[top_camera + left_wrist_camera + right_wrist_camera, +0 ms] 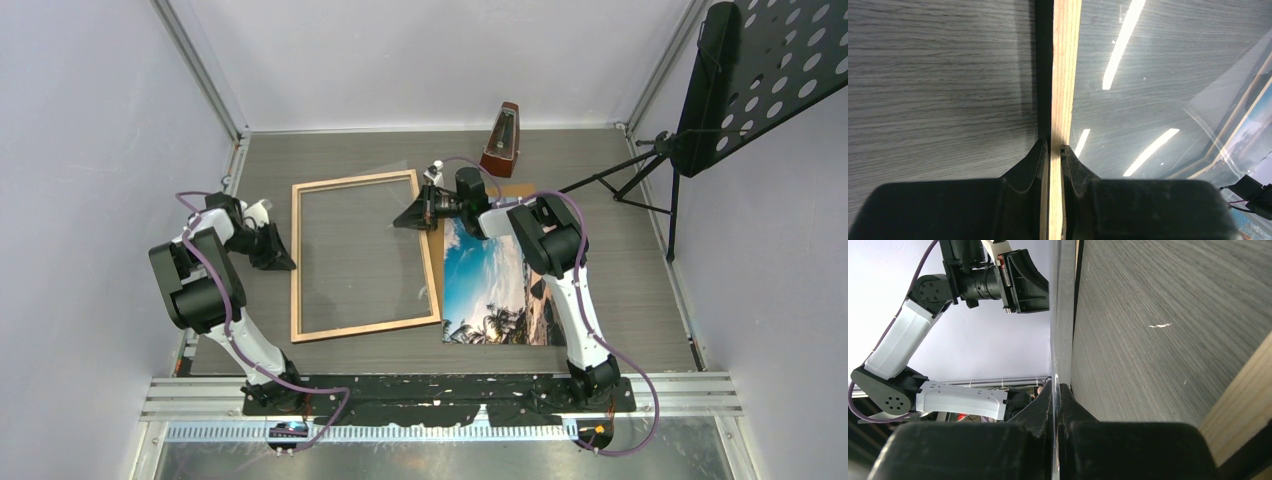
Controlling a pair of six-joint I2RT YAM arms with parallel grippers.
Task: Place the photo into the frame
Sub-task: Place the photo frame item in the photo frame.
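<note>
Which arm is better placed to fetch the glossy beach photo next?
Right, probably: the right gripper, though shut on the thin clear pane, sits beside the glossy beach photo, which lies under that arm. The left gripper clamps the left border of the light wooden rectangular frame.

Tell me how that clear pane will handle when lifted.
Likely floppy: the pane looks sheet-thin pinched in the right end effector. Probably slippery, given its glossy reflections. It may sag when raised by one edge.

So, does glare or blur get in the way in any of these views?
Left wrist: bright strip-light reflections streak the pane, yet the frame rail is sharp; the left tool is dark and soft. Right wrist: the right tool is shadowed, slightly blurred. Top external: even light, the pane barely visible.
</note>
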